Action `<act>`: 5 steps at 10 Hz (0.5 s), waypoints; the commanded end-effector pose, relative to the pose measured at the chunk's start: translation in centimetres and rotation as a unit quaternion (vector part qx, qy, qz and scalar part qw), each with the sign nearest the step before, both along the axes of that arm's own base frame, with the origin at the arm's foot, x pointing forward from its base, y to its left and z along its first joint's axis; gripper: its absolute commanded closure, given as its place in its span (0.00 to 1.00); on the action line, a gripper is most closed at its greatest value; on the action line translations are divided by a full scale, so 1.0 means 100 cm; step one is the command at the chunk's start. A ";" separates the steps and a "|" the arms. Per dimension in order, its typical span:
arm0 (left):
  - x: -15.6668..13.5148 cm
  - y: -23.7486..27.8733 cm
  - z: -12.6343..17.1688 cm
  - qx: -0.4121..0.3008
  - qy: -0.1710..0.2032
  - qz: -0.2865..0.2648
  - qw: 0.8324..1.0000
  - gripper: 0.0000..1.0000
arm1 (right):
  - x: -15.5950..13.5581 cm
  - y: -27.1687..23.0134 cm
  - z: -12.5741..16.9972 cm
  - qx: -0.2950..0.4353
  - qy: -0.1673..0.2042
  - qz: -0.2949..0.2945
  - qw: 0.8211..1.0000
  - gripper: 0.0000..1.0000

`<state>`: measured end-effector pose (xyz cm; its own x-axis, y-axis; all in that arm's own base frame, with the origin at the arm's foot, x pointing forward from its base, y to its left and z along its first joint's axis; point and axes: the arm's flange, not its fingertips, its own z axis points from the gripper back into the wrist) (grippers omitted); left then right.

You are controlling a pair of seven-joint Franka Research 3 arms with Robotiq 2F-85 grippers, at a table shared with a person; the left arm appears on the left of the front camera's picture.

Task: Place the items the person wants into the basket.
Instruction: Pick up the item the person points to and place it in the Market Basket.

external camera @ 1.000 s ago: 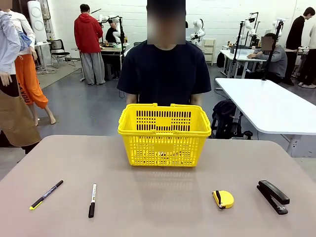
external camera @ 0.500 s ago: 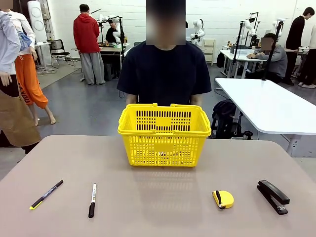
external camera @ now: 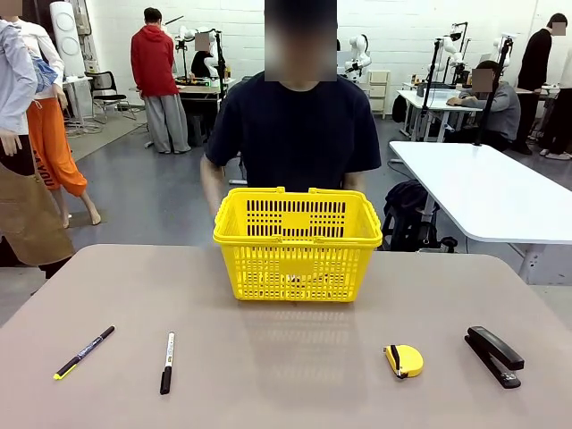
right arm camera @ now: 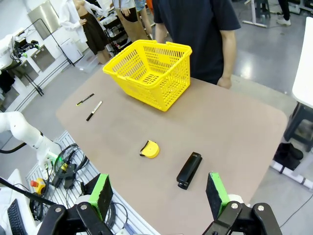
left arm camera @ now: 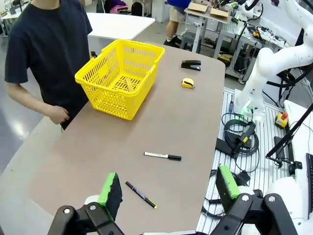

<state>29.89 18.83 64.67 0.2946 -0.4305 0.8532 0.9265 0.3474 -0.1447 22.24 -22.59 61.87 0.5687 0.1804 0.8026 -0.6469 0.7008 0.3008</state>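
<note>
Two at least yet to go in, judging by the table. Nearest, along the bottom of each wrist view: left gripper (left arm camera: 168,186) spread wide with nothing between the pads, right gripper (right arm camera: 158,192) likewise wide and empty, both hanging high above the table (external camera: 286,380). Next, lower left of the front view: pen (external camera: 83,352) and marker (external camera: 166,362) lying flat, near each other but apart, well short of the basket (external camera: 298,268). Lower right: tape measure (external camera: 404,360) and stapler (external camera: 494,355), near each other, not touching. Farther, centre of frame: basket upright toward the table's far edge, handles folded down. On its floor in the left wrist view, something slim, possibly the knife (left arm camera: 128,84); too small to tell. Behind, upper centre: person (external camera: 299,134) standing close, one hand (left arm camera: 58,115) low by the table edge, pointing at nothing. Looks early to midway: nothing gripped, pen and marker to fetch if wanted.
</note>
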 end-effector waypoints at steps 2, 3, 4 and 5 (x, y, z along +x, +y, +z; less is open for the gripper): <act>0.001 0.001 0.002 -0.006 -0.011 -0.008 1.000 0.00 | 0.002 0.001 0.003 0.013 -0.013 0.007 1.000 0.00; 0.001 0.001 0.002 -0.006 -0.011 -0.008 1.000 0.00 | 0.002 0.001 0.003 0.013 -0.013 0.007 1.000 0.00; 0.001 0.001 0.002 -0.006 -0.011 -0.008 1.000 0.00 | 0.002 0.001 0.003 0.013 -0.013 0.007 1.000 0.00; 0.001 0.001 0.002 -0.006 -0.011 -0.008 1.000 0.00 | 0.002 0.001 0.003 0.013 -0.013 0.007 1.000 0.00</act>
